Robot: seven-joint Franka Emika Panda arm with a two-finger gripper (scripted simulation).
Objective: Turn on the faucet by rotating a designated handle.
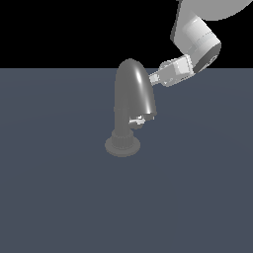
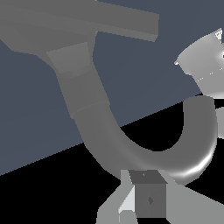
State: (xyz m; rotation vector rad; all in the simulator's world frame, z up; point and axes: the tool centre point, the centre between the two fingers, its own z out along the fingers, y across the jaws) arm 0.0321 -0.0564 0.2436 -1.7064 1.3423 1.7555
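The dull grey faucet (image 1: pixel 132 94) stands on its round ribbed base at the middle of the floor, its thick arched spout curling over toward the exterior view's right. The small silvery handle (image 1: pixel 138 119) sticks out of the column just under the spout's tip. My gripper (image 1: pixel 152 77) comes in from the upper right and sits against the top right of the arch, well above the handle, with its fingers together and nothing between them. In the wrist view the faucet (image 2: pixel 100 127) curves just past my gripper (image 2: pixel 138 201), and a pale part of my own body shows beyond the spout's end.
A flat dark blue-grey floor (image 1: pixel 59 197) spreads all around the faucet. My arm's white links (image 1: pixel 197 42) hang in from the top right corner of the exterior view.
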